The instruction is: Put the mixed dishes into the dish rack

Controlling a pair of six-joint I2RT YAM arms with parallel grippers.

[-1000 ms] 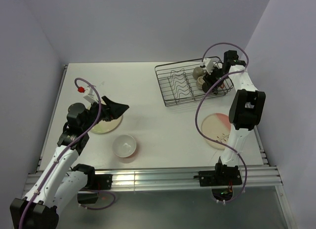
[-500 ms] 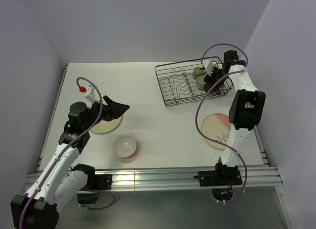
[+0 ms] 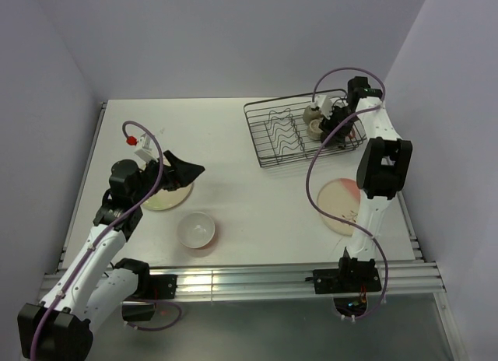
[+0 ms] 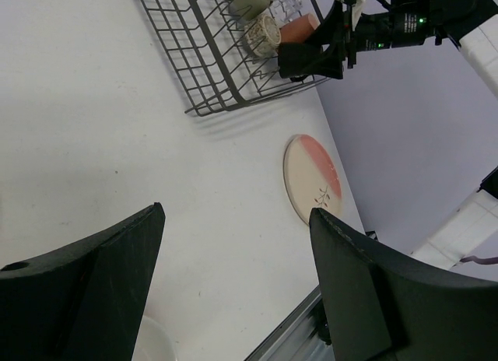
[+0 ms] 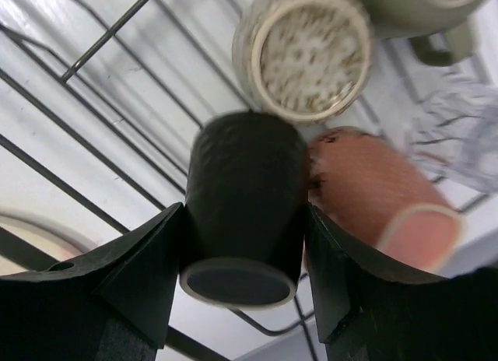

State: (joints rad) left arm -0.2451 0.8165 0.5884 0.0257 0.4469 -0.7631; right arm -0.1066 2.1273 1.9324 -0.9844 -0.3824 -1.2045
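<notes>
The black wire dish rack stands at the back right. My right gripper reaches down into its right end, shut on a small dark brown cup that fills the space between the fingers. A pink mug touches the cup's side, with a speckled cup, an olive mug and a clear glass beyond. My left gripper hangs open and empty above the cream plate. A white bowl sits near the front. The cream-and-pink plate lies at front right.
The wavy plate dividers fill the rack's left half. In the left wrist view the rack, the sprig plate and a sliver of the bowl show past my left gripper. Walls close in left, back and right.
The right arm has shifted slightly left over the rack, still holding the cup. The left arm has barely moved.
</notes>
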